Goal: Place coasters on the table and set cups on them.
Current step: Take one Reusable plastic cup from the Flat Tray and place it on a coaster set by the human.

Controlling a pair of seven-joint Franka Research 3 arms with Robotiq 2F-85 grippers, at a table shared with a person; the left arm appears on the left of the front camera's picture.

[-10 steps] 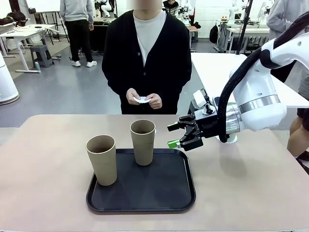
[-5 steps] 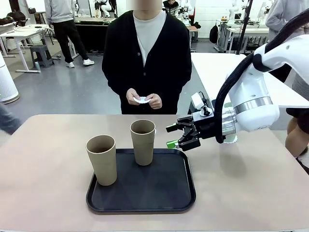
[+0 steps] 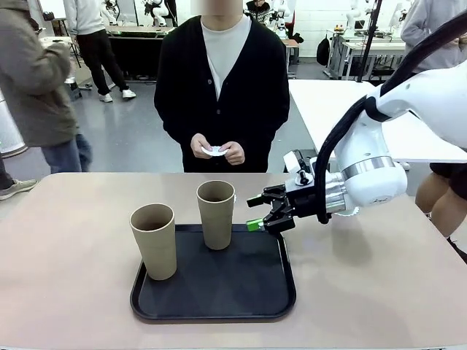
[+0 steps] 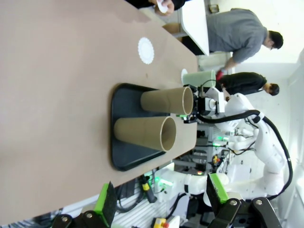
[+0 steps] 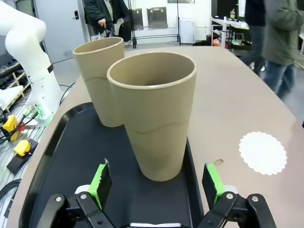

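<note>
Table: you've got the beige-pink table (image 3: pixel 379 292), with a person standing at its far side.
Tray: a black rounded tray (image 3: pixel 219 299) sits mid-table, closer to your side.
Tan cups: both are upright on the tray and close together. The back tan cup (image 3: pixel 216 214) is near the middle of the back edge, and the front tan cup (image 3: pixel 154 240) is at the left edge.
Mint cup: your left wrist view has the mint green cup (image 4: pixel 199 78) standing on the table past the tray, with a bit of white at its base.
Right gripper: the right gripper (image 3: pixel 253 213) is wide open and empty. Its pads are just short of the back tan cup without touching it.
Left gripper: the left gripper (image 4: pixel 161 197) is spread wide with nothing in it, looking down the table at the tray.
Coasters: one coaster (image 5: pixel 262 153) lies flat on bare table beside the tray. The person's hands pinch another white coaster (image 3: pixel 215 151).
</note>
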